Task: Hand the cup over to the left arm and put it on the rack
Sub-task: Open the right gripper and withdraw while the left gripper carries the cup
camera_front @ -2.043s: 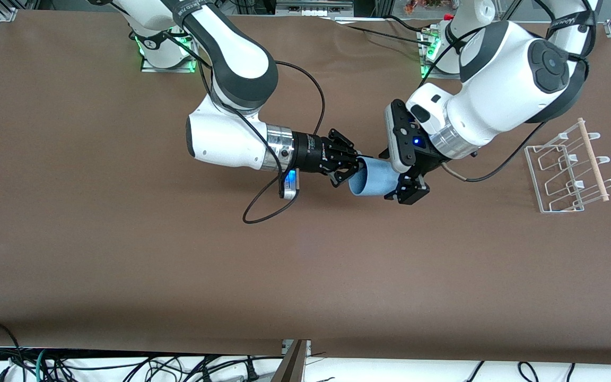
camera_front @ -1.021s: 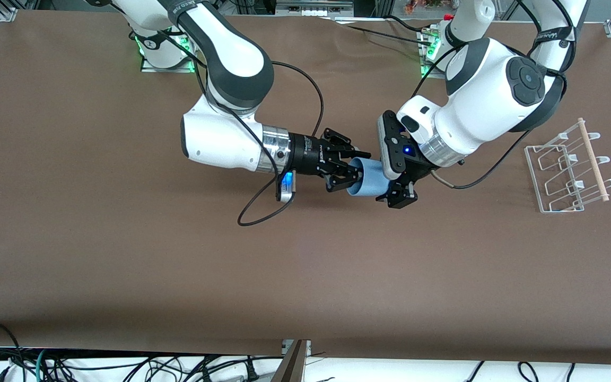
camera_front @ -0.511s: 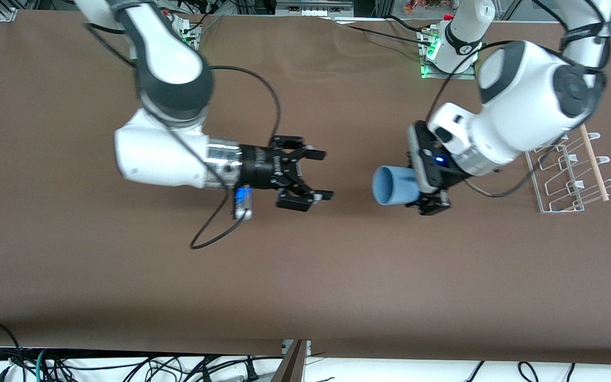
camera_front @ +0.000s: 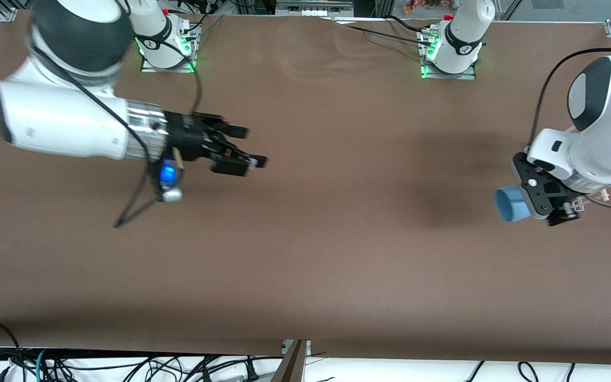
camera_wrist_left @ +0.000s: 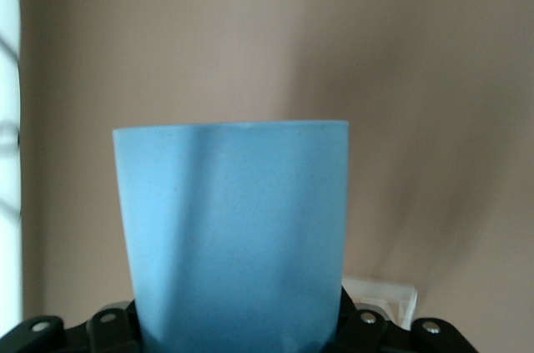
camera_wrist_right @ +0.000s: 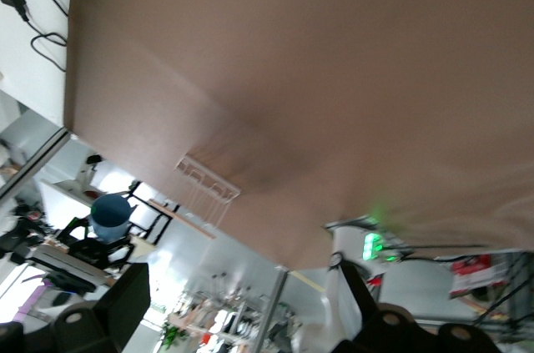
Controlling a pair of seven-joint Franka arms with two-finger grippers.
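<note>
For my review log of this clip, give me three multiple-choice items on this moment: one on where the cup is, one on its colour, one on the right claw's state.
1. Where is the cup?
A. lying on the table
B. in the left claw, in the air toward the left arm's end of the table
C. in the right claw

2. What colour is the cup?
A. light blue
B. red
C. white

3. How is the right claw?
A. shut on the cup
B. open and empty
C. out of view

Answers:
1 B, the left claw clamps its base.
2 A, front and left wrist views both show light blue.
3 B, its fingers are spread with nothing between.
</note>
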